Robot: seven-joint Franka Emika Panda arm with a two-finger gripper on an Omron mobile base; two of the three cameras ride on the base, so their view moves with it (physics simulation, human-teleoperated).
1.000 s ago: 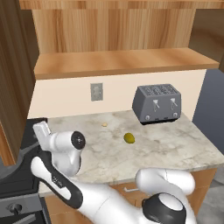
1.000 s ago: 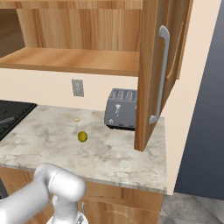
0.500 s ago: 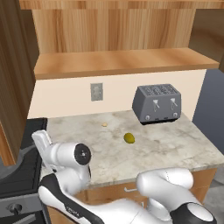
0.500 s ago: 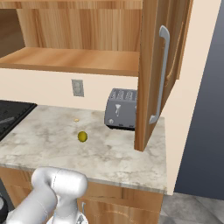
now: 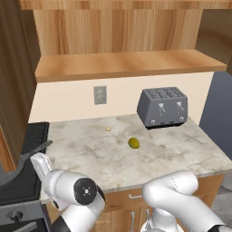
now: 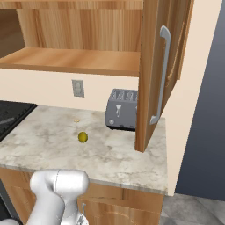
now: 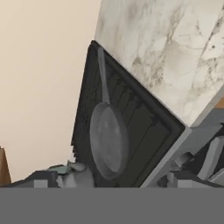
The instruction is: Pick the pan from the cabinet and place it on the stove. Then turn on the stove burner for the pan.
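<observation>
The pan (image 7: pixel 108 139) is found resting flat on the grates of the stove (image 7: pixel 144 127), its long handle (image 7: pixel 103 74) pointing toward the counter; in the left base view part of its rim and handle tip (image 5: pixel 41 148) is seen at the far left, on the black cooktop (image 5: pixel 34 136). The placing step is therefore judged complete. To the right, the cabinet shelf (image 5: pixel 127 64) is seen bare, with the door (image 6: pixel 160 70) swung open. The gripper (image 7: pixel 199 168) is seen low in the hand view, near the stove's grey front panel; its jaws are spread wide and nothing is held. What is judged to remain is the knob: the burner under the pan is not yet seen lit.
</observation>
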